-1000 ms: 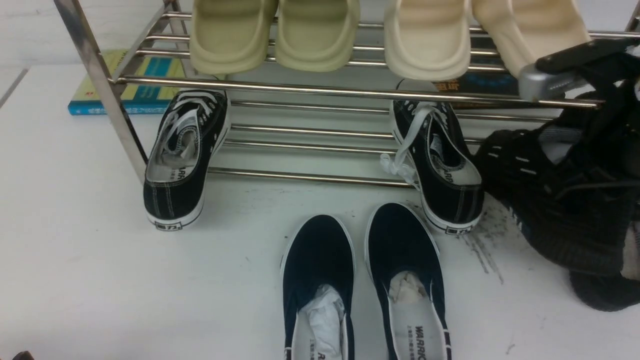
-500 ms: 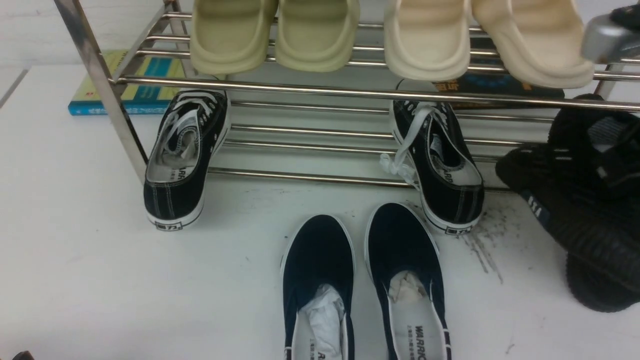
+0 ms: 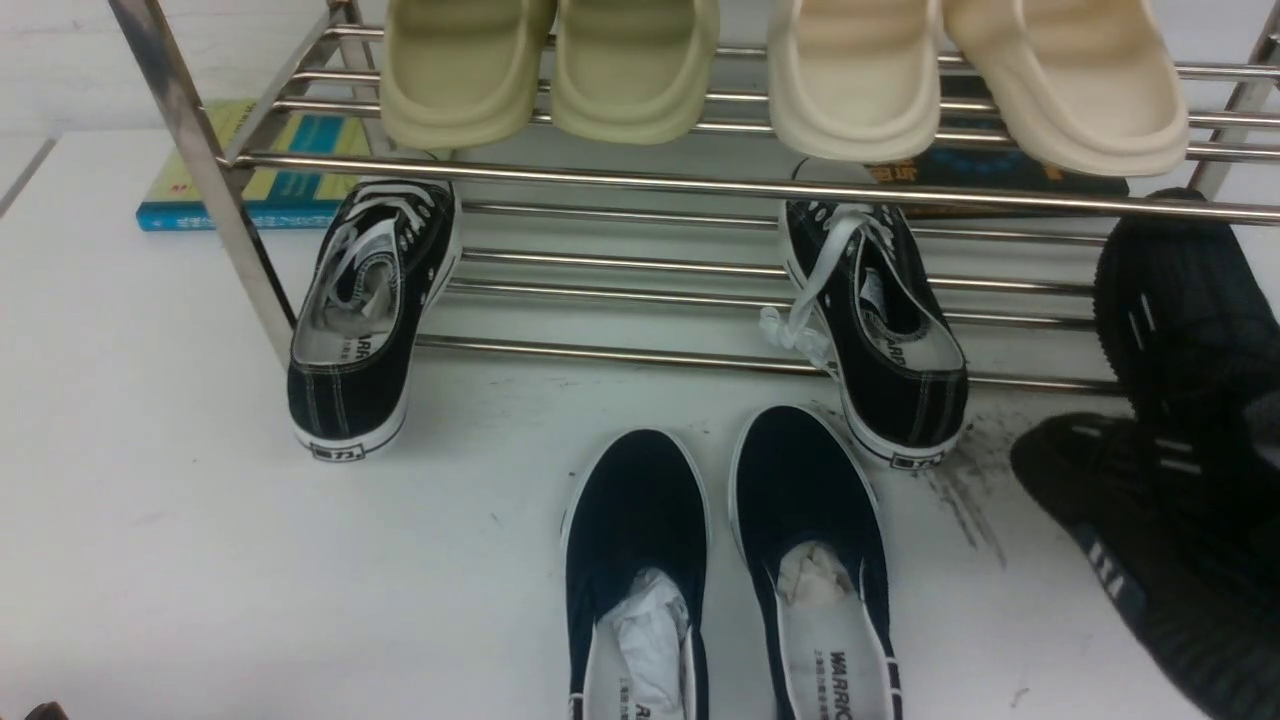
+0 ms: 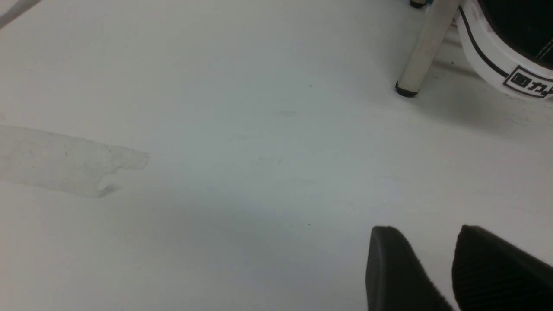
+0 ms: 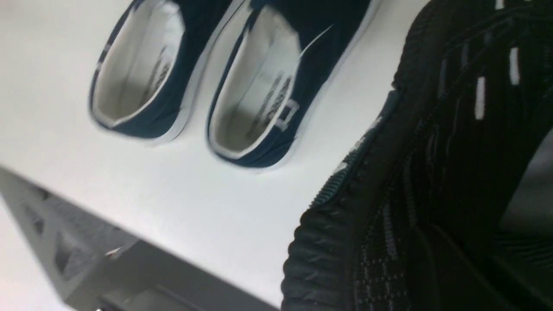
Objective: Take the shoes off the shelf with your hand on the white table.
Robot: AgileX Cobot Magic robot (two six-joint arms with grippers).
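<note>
Front view: the shoes, a black knit pair with white dashes, appear at the far right, one overlapping the lower bars of the shelf. One shoe is tilted, one end raised, resting on the right end of the lower tier. The other lies lower and nearer the camera, over the desk beside the grey scuff marks. Whether either sole touches the desk cannot be told.

The right claw is outside this view. In the right wrist view the knit upper fills the near side, and the claw is closed narrow on one shoe, its fingers hidden.

Navy slip-ons lie side by side on the desk at centre. Two black canvas sneakers rest heels-out on the lower tier, well apart; pale slippers occupy the upper tier. A book lies behind the left post.

Left wrist view: the left claw hovers over bare desk, fingers a narrow gap apart, holding nothing.
</note>
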